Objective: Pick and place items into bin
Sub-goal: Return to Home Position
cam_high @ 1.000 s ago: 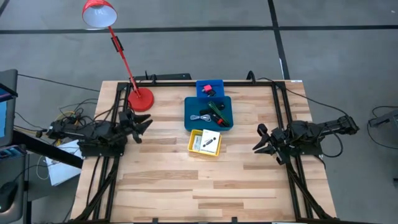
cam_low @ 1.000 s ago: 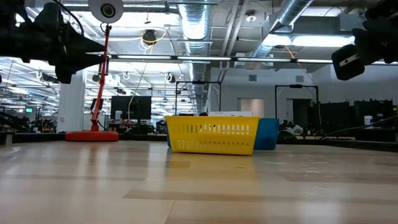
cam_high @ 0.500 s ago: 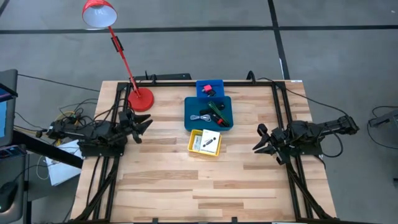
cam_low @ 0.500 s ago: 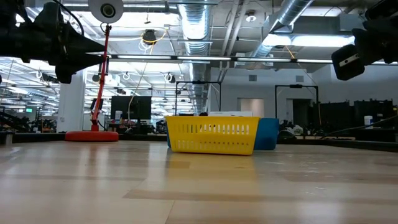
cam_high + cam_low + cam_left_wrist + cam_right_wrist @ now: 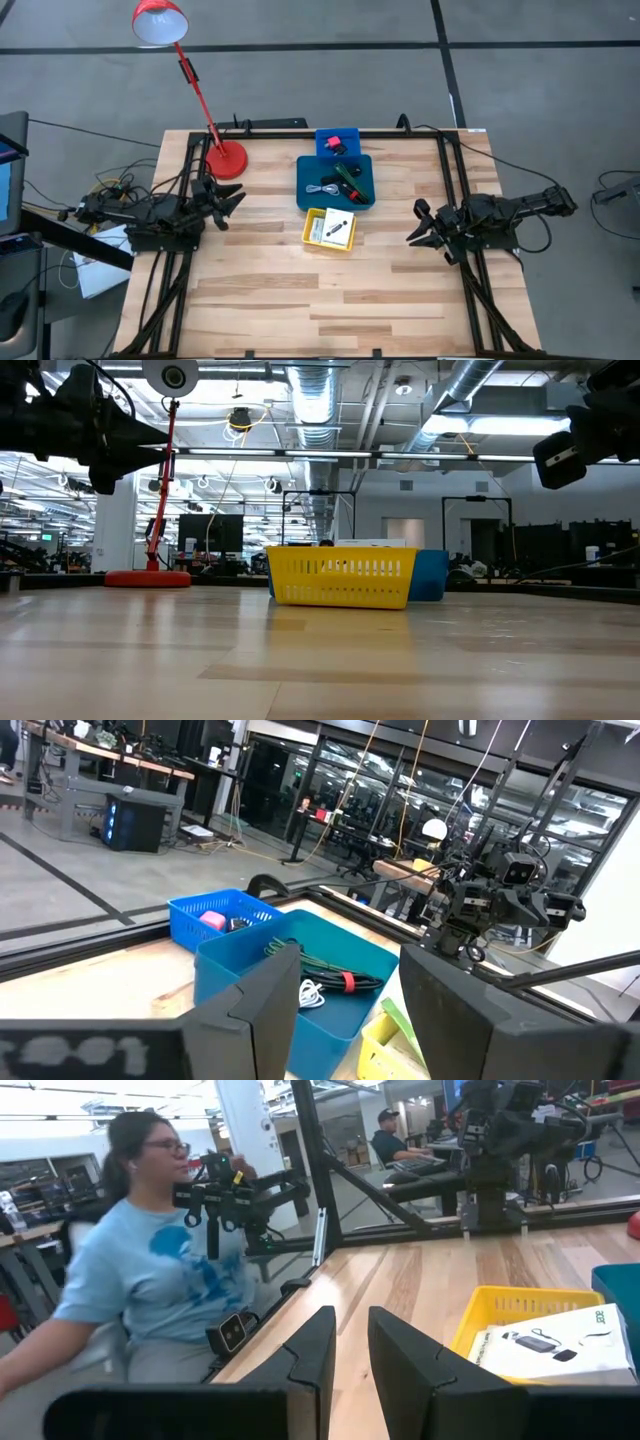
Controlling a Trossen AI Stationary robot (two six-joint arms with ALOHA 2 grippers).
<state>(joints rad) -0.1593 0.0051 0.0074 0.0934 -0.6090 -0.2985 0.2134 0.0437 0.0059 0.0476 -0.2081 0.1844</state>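
The left hand (image 5: 228,201) hangs over the tabletop's (image 5: 270,290) left edge, fingers wide and empty. The right hand (image 5: 418,226) hangs near the right edge, its gap narrow, also empty. Between them the blue bin (image 5: 303,178) holds the black cable (image 5: 346,171), green-and-black stick (image 5: 348,187) and thin wire piece (image 5: 322,189). White printed cards (image 5: 338,227) lie in the yellow basket (image 5: 309,236), just nearer.

Left gripper (image 5: 231,207) hovered at the table's (image 5: 270,290) left edge, fingers apart, pointing toward table centre. Right gripper (image 5: 414,224) hovered near the table's right edge, fingers narrowly apart, pointing toward centre. Both arms folded back.
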